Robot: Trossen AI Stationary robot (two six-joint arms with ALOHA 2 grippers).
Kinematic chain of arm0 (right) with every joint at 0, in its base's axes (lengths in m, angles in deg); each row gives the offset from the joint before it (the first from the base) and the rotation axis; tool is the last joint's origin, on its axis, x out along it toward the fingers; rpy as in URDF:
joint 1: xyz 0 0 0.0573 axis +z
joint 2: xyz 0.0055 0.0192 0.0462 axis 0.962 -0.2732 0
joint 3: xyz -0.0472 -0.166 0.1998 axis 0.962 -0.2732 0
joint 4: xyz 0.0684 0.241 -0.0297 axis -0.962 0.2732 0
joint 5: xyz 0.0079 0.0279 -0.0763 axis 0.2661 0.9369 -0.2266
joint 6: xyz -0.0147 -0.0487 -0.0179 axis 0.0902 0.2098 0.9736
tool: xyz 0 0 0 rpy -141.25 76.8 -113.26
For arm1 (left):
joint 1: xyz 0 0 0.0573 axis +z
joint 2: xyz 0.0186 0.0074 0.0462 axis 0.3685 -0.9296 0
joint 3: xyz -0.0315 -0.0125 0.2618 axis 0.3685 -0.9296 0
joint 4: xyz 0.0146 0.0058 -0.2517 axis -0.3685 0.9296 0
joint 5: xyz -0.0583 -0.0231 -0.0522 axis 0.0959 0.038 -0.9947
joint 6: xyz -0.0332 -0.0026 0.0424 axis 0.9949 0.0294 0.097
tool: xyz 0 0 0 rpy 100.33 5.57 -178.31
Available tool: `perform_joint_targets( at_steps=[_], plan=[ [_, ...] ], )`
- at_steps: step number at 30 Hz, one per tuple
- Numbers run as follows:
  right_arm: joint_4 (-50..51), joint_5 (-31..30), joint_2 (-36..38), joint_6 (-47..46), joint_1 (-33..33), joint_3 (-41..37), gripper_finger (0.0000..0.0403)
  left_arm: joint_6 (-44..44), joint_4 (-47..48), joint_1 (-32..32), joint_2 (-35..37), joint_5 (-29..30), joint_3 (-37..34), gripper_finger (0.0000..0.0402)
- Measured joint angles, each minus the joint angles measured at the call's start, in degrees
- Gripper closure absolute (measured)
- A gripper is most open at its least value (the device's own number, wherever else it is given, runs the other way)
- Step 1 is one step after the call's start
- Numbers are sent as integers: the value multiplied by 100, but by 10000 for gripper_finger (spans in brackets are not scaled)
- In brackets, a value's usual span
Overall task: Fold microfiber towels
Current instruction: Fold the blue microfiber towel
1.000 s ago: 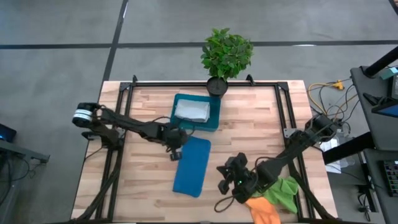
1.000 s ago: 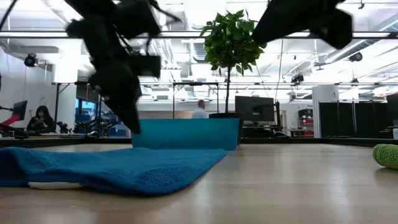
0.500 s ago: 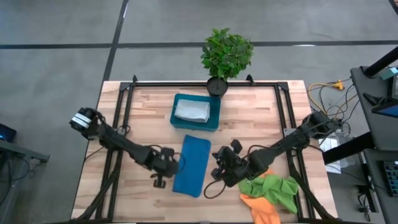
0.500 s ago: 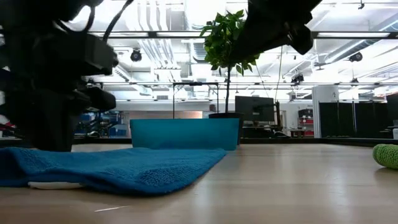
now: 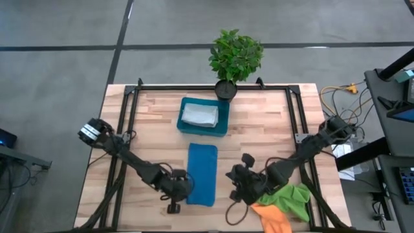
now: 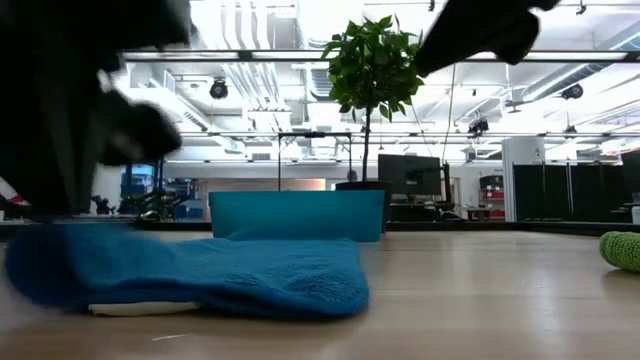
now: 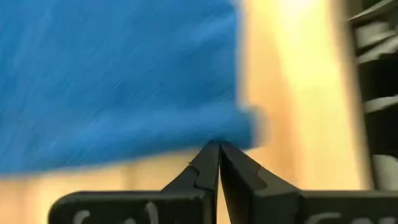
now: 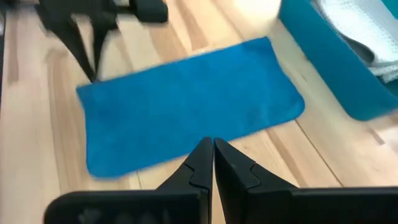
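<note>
Blue towel (image 5: pixel 202 173) folded into a long strip at table centre, long axis running 12 to 6. Four towels counted: blue; grey-white (image 5: pixel 200 115) in the tray (image 5: pixel 222 123) at 12; green (image 5: pixel 291 196) and orange (image 5: pixel 274 219) heaped at 4. Left gripper (image 5: pixel 179 188) at the strip's 8 o'clock corner, fingers pressed together, empty. Right gripper (image 5: pixel 240 184) at 3, pinched closed, empty.

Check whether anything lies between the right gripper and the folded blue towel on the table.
Nothing visible does. The right gripper, shut, sits just off the blue towel's right edge, with only bare wooden table between them. The left gripper, also shut, is at the towel's opposite edge.
</note>
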Motion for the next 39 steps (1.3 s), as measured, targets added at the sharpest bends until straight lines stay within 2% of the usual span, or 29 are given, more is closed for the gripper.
perform_joint_targets(
  at_steps=[6,14,19,23,27,29,32,37,39],
  plan=[
    [8,-2,0,-20,313,-161,394,-661,676,-692,17,1,623,402],
    [-53,-34,-28,-609,444,-442,394,-2912,1513,-881,21,21,971,392],
    [-47,-35,-31,-856,444,-543,394,-4770,1630,-770,-10,163,949,329],
    [-44,-29,-31,-917,446,-550,394,-5856,1527,-755,-166,638,927,267],
    [-45,-27,-31,-1070,464,-550,394,-6731,1402,-750,-479,1197,939,231],
    [-47,-28,-31,-1121,484,-550,394,-6992,1299,-744,-650,1418,940,225],
    [-46,-27,-31,-1152,534,-550,394,-7152,1249,-719,-893,1446,949,224],
    [-36,-26,-31,-1152,581,-566,394,-7095,1247,-721,-1184,1445,966,226],
    [-31,-25,-31,-1152,584,-572,394,-6872,1256,-721,-1194,1439,957,238]
  ],
)
